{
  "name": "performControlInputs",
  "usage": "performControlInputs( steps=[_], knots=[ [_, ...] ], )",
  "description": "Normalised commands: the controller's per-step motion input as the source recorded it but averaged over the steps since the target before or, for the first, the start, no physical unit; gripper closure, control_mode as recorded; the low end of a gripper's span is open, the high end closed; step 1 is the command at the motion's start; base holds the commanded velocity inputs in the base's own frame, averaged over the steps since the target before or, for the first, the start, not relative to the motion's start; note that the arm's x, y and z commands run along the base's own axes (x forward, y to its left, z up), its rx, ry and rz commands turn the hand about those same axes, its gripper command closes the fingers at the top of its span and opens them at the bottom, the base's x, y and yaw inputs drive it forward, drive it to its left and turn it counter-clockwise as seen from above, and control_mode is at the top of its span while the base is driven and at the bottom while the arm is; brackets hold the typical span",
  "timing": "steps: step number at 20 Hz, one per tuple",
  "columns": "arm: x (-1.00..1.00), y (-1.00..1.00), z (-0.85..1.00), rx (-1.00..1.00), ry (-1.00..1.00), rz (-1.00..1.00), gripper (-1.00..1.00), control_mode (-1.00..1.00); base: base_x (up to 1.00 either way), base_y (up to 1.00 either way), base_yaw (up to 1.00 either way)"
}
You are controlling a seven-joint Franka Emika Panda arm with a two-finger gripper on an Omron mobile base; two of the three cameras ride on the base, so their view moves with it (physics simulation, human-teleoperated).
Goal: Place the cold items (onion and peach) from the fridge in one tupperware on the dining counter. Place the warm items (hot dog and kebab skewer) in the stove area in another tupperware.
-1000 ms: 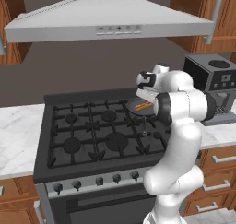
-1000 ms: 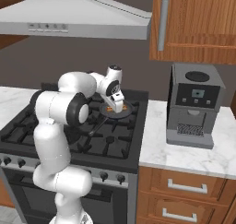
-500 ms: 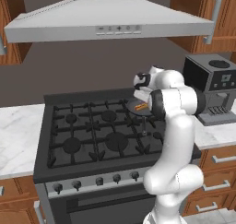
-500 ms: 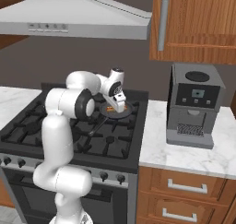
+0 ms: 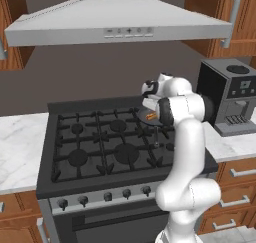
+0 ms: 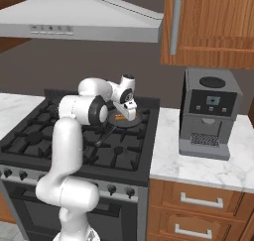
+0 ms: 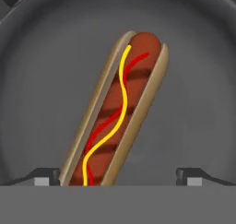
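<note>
A hot dog (image 7: 117, 117) in a bun, striped with yellow and red sauce, lies in a dark pan (image 7: 198, 89) on the stove's back right burner. My gripper (image 7: 119, 177) hangs open just above it, and the near end of the hot dog lies between the two fingertips (image 7: 46, 177). From the base views, the gripper (image 5: 149, 106) (image 6: 130, 112) points down over the pan (image 5: 142, 118) (image 6: 135, 122), with the hot dog (image 5: 150, 116) (image 6: 119, 117) under it. The kebab skewer, onion, peach and tupperware are out of view.
The black gas stove (image 5: 100, 147) has raised grates, and the pan's handle (image 5: 156, 136) reaches toward the front. A coffee machine (image 6: 208, 113) stands on the marble counter (image 6: 198, 163) to the right. The range hood (image 5: 120, 22) hangs overhead.
The hand has dropped a little closer to the pan and the elbow has swung toward the back. The gripper has stayed open. The hot dog has not moved.
</note>
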Motion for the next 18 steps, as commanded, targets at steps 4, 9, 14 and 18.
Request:
performControlInputs(
  steps=[4, 9, 14, 18],
  knots=[
    [0.42, 0.0, -0.23, 0.0, 0.04, 0.0, -1.0, -1.0, 0.0, 0.0, 0.0],
    [0.37, 0.0, -0.25, 0.0, 0.04, 0.0, -1.0, -1.0, 0.0, 0.0, 0.0],
    [0.08, 0.0, -0.41, 0.0, 0.07, 0.0, 1.0, -1.0, 0.0, 0.0, 0.0],
    [-0.03, 0.0, -0.26, 0.0, 0.05, 0.0, 1.0, -1.0, 0.0, 0.0, 0.0]
  ],
)
